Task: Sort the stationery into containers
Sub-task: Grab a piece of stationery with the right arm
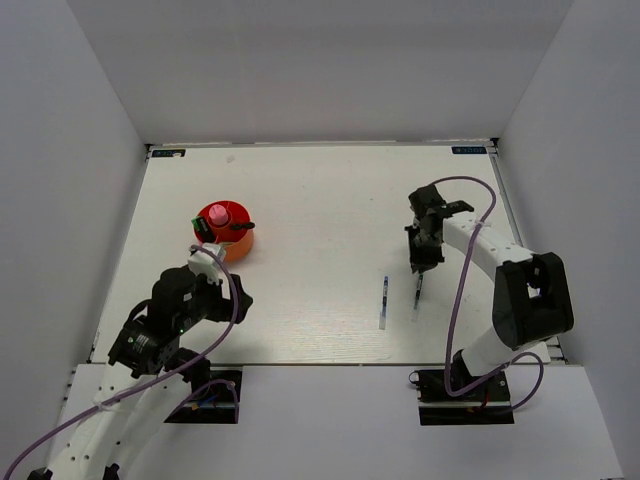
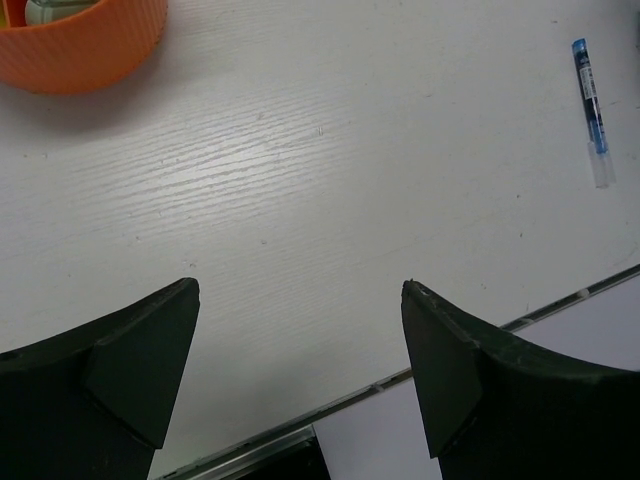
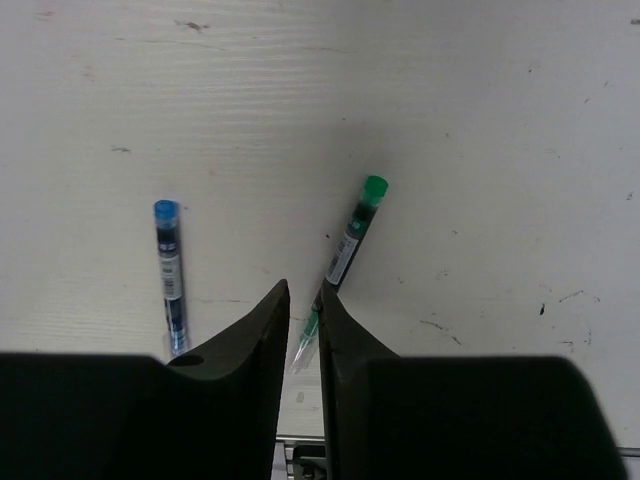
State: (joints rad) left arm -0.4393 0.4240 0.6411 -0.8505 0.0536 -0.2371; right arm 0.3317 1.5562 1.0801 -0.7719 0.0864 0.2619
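Standing inside plain white walls [image 1: 320, 60], the white bench [image 1: 320, 190] shows a faint wood grain and some small dark scuffs. Toward its left edge sits the red-orange organiser [image 1: 238, 248], with a pink cap [image 1: 217, 214] showing inside it. Between the organiser and the near-left corner, the left gripper [image 2: 300, 287] hangs over bare bench with its jaws spread wide, holding nothing. Right of the middle, a blue pen [image 1: 384, 302] lies flat, pointing at the near edge. Near it on the right lies a green pen [image 3: 350, 235], apart from the blue one. The right gripper [image 3: 302, 290] has its jaws almost together above the green pen.
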